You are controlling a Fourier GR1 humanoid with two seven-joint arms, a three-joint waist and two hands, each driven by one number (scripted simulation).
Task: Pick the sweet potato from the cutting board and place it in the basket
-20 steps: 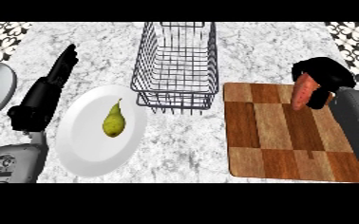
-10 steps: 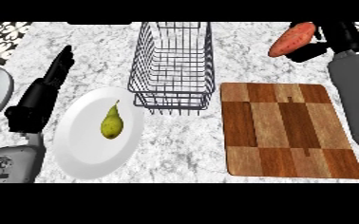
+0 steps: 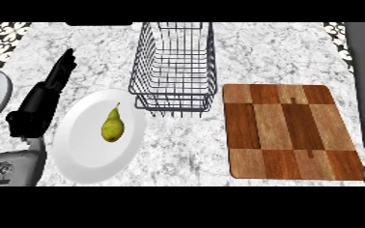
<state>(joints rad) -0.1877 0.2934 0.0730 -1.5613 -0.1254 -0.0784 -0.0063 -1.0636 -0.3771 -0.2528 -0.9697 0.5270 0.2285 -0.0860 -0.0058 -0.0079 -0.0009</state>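
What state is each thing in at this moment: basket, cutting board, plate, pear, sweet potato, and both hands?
Basket: upright on the counter, nothing inside.
Cutting board: flat on the counter, nothing on it.
Plate: flat, left of the basket, bearing the pear.
Pear: lying on the plate, stem pointing away from the robot.
Sweet potato: not in view.
Left hand: open, fingers straight, resting at the view's left edge.
Right hand: not in view.

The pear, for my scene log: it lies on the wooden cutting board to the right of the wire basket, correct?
Not quite. The head view shows the pear lying on the white plate, left of the wire basket. The cutting board holds nothing.
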